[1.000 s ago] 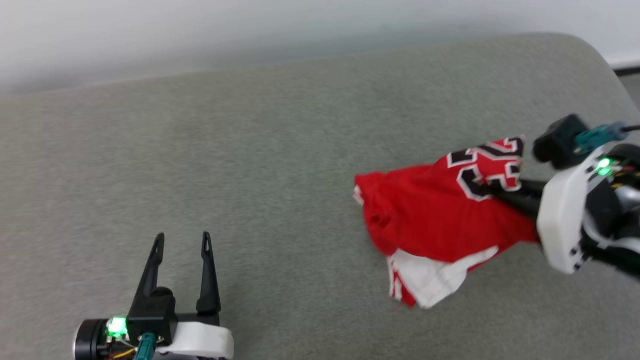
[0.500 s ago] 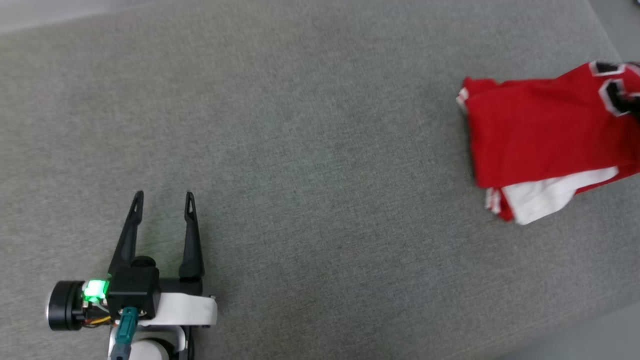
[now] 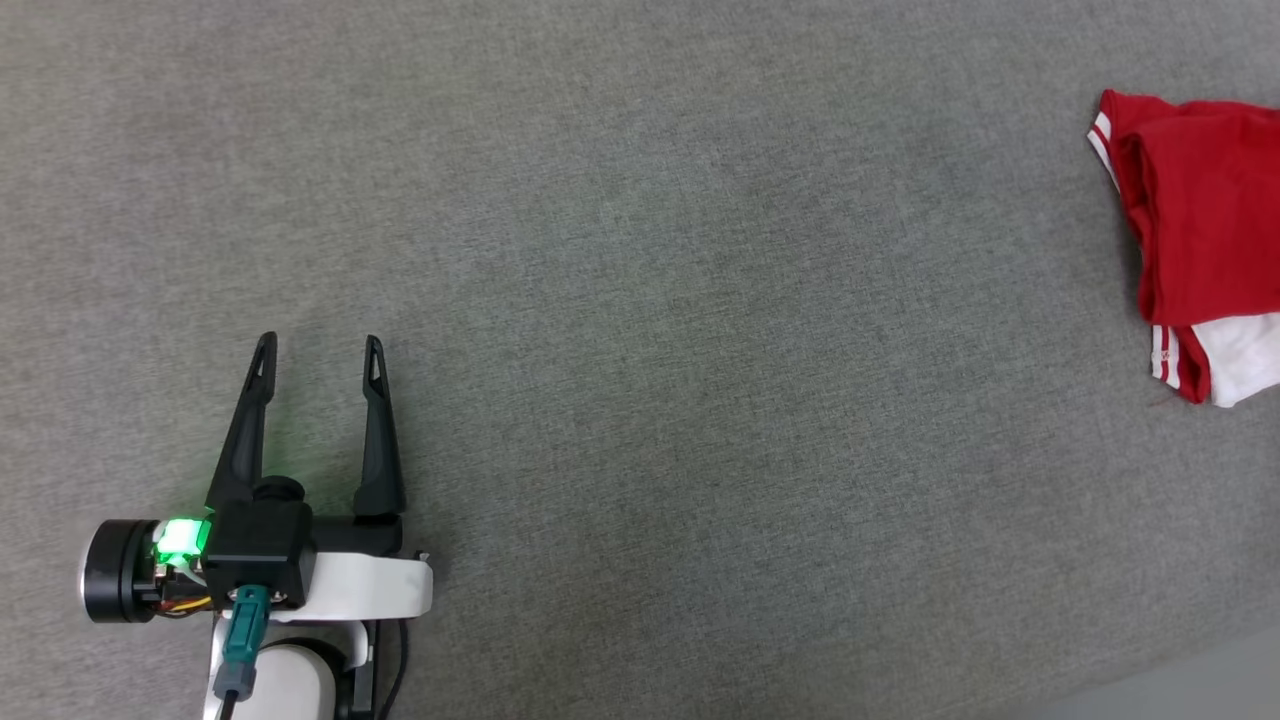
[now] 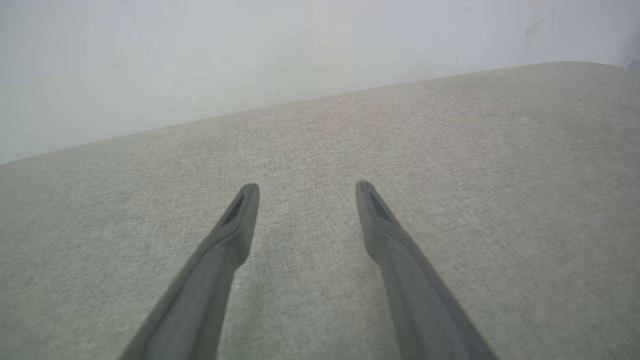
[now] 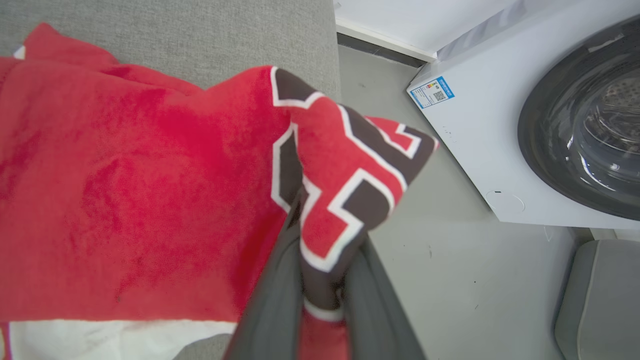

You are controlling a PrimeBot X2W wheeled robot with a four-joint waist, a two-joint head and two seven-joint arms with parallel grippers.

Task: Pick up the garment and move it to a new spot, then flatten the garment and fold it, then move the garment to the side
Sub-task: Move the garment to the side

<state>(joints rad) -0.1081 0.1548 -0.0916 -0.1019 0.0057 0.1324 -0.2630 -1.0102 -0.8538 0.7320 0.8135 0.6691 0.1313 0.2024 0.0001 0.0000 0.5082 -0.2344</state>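
My left gripper point(image 3: 320, 345) has its fingers apart and empty, over the near left of the sofa point(image 3: 640, 300). My right gripper point(image 5: 324, 295) is clamped on a fold of the garment point(image 5: 125, 200) that carries black, white-edged lettering. The garment is bright red and bunched, with a white sleeve and red-and-white striped trim on its near side. It lies at the sofa's right edge. Its long axis runs along the sofa, pinched end toward that edge, free end toward the middle. Beyond stands a white washer point(image 5: 475, 150).
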